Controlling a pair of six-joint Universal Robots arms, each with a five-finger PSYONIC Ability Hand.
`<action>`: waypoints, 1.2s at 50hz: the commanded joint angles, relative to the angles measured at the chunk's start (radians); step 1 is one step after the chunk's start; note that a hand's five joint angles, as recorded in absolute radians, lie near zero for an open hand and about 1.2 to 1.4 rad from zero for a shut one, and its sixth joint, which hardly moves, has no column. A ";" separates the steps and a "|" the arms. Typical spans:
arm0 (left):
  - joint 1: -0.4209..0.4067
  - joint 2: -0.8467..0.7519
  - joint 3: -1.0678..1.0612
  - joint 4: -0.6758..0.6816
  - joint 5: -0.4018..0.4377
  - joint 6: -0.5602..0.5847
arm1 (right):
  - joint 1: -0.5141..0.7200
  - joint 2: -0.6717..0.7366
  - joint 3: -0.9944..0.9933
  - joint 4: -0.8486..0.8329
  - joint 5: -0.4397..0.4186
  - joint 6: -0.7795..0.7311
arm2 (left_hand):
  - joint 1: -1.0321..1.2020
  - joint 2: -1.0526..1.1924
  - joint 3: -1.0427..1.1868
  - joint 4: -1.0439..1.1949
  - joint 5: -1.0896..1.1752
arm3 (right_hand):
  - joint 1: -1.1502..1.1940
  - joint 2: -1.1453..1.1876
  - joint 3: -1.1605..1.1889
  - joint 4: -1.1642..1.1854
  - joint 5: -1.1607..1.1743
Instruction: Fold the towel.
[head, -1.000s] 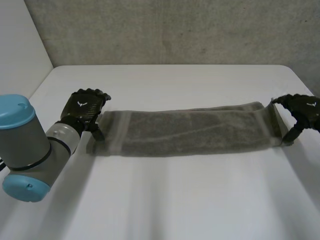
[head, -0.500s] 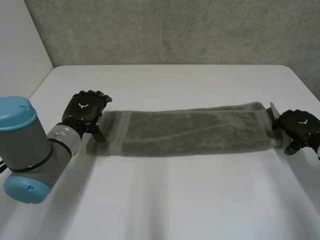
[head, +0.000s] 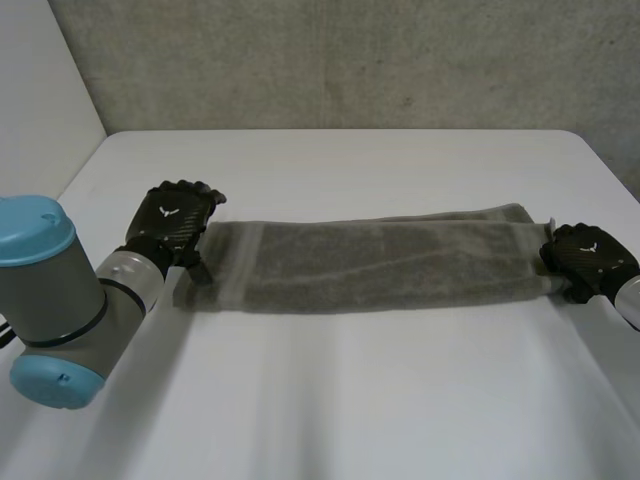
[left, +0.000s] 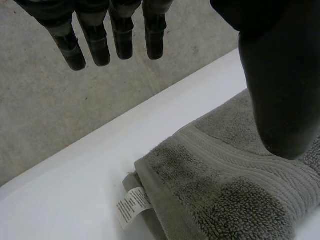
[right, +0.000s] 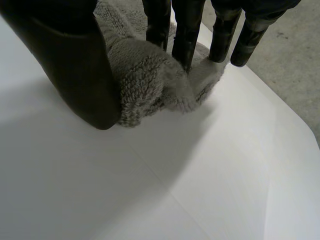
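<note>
A grey towel (head: 380, 265), folded into a long strip, lies across the white table (head: 350, 400). My left hand (head: 175, 220) hovers open at its left end. In the left wrist view the fingers (left: 120, 35) are straight above the table past the towel's corner, and the thumb (left: 280, 75) hangs over the towel (left: 225, 190), whose white label (left: 131, 205) sticks out at that corner. My right hand (head: 585, 258) sits at the right end. There its thumb (right: 75, 60) and fingers pinch the bunched towel edge (right: 150, 85) between them.
A grey wall (head: 350, 60) runs along the table's far edge. My left arm (head: 50, 290) stands over the near left part of the table. Bare table lies in front of and behind the towel.
My right hand has dropped onto the towel's right end and its fingers have curled in, bunching the edge. The left hand has hardly moved.
</note>
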 joint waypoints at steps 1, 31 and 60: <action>-0.001 0.000 0.000 0.000 0.000 0.000 | -0.011 -0.040 -0.005 0.005 0.000 0.005 | -0.086 -0.057 -0.044 -0.052 -0.045 | 0.294 0.399 -0.006 -0.006 0.337; 0.002 0.007 0.000 0.000 -0.005 0.000 | 0.367 -0.335 -0.259 0.007 0.012 0.011 | -0.086 -0.057 -0.044 -0.052 -0.045 | 0.294 0.399 -0.006 -0.006 0.337; 0.013 0.020 -0.004 0.020 -0.006 -0.002 | 0.828 0.018 -0.422 0.044 0.207 -0.044 | -0.083 -0.054 -0.044 -0.052 -0.042 | -0.927 -0.823 -0.006 -0.006 -0.884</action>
